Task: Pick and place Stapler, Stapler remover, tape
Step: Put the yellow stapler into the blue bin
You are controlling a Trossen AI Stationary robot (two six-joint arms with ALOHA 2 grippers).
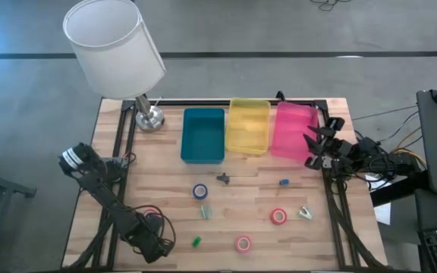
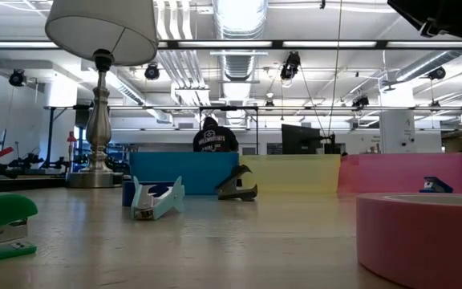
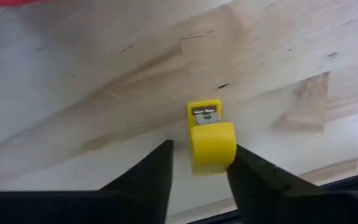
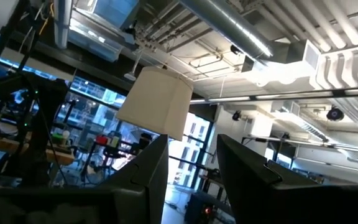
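Near edge of the butcher-block table (image 1: pixel 264 199): left gripper (image 3: pixel 202 147) is low over the wood, dark fingers (image 3: pixel 156 168) parted either side of a small glossy yellow stapler (image 3: pixel 211 140). One finger is against its side and a gap shows at the other, so it is straddled, not clamped. From above the arm hides this stapler. Also near the edge are a pink tape (image 1: pixel 243 243), a smooth ring with a pale core that is cut off in the low view, and a tiny green stapler (image 1: pixel 196 242). A little farther in lie a red tape (image 1: pixel 278 217), a second red tape (image 1: pixel 152 215) half hidden behind the left arm's cables, a pale teal stapler (image 1: pixel 205 211) remover and a pale pronged piece (image 1: pixel 305 214) too small to identify. Mid-table holds the blue tape (image 1: pixel 200 191), the dark claw-shaped stapler remover (image 1: pixel 224 178) and a small blue stapler (image 1: pixel 284 182). At the far side stand three rectangular plastic bins touching in a row: teal bin (image 1: pixel 203 135), translucent yellow bin (image 1: pixel 248 126), pink bin (image 1: pixel 294 129). Left of them is a metal-based lamp (image 1: pixel 112 45) with a white drum shade. The right gripper (image 1: pixel 313 149) waits at the pink bin's right edge, tilted up toward the ceiling, fingers apart and empty. Beyond the table, a person (image 2: pixel 215 136) shows only partly above the bins.
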